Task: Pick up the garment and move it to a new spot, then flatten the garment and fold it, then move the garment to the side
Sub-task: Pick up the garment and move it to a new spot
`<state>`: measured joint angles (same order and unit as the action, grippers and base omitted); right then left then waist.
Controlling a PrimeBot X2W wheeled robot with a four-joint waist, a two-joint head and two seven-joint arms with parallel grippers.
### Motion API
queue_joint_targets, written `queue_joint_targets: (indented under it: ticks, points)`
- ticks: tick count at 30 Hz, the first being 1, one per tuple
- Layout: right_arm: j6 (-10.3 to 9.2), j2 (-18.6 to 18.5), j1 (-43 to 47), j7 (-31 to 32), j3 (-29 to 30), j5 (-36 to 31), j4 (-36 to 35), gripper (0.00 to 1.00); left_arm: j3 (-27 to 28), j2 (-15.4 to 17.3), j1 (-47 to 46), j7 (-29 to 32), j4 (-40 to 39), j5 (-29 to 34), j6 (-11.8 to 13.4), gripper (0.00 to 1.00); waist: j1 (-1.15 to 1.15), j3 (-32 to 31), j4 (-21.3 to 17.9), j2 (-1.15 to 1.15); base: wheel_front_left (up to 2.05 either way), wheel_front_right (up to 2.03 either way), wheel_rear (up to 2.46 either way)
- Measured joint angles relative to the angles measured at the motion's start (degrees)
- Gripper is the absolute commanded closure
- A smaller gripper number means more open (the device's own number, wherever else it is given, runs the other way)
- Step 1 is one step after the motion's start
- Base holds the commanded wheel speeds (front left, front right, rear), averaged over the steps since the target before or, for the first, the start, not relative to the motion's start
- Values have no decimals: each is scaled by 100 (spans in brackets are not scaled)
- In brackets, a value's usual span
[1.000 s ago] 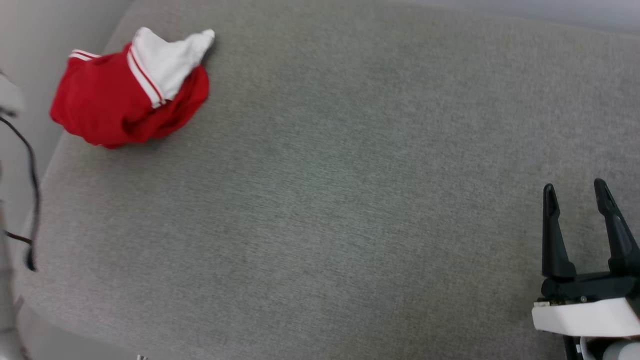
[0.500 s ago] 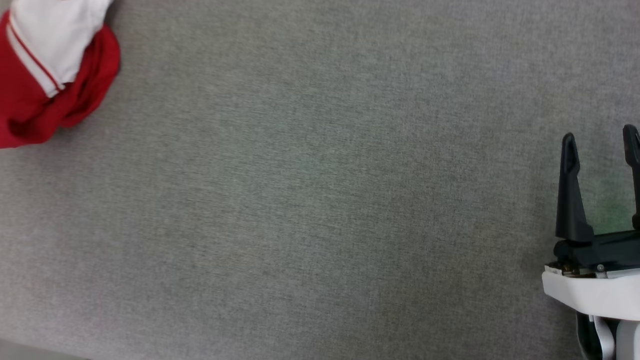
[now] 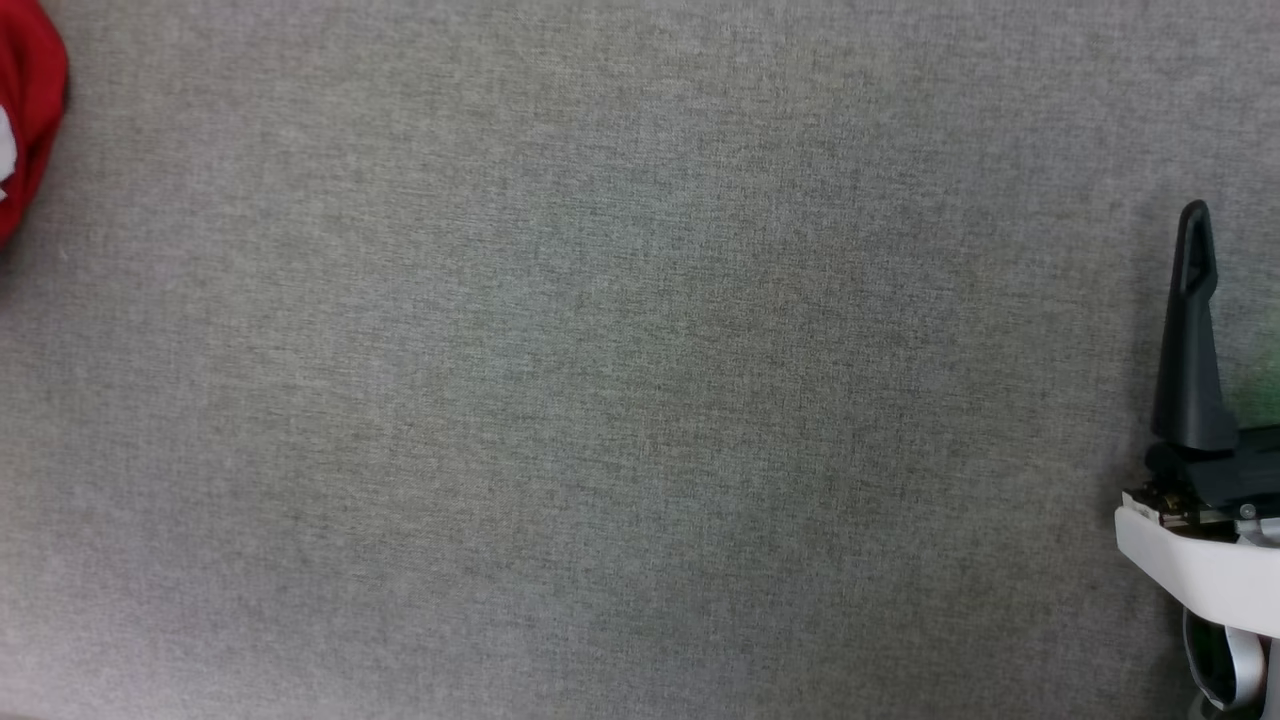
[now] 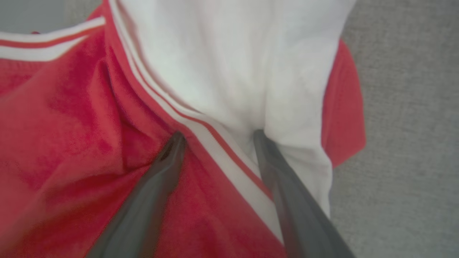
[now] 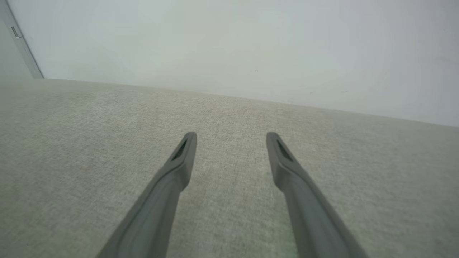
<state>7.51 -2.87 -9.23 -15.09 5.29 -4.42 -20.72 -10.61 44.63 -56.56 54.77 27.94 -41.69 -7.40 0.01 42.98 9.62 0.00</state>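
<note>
Our L gripper (image 4: 217, 135) is spread wide, tips against the bunched garment (image 4: 71, 114), either side of its striped seam, not pinched. Head view: garment at far upper-left edge of grey fabric surface (image 3: 640, 400). R gripper (image 5: 231, 136) wide too, holding nothing, over bare fabric.

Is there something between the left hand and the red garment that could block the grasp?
Nothing visible does. In the left wrist view the left hand is open, with the tips of its two fingers at the garment, one on each side of the striped seam.
</note>
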Motion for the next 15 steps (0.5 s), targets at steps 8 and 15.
queue_joint_targets:
  ticks: [8,15]
  points:
    - [0,0,-70,-8,18,-29,-60,0,-452,90,-138,-134,131,-119,0,100,-1,158,-5,0,0,0,0]
    - [0,0,-46,-1,37,52,143,0,-865,232,-186,-255,159,-296,0,100,0,-93,-19,0,0,0,0]
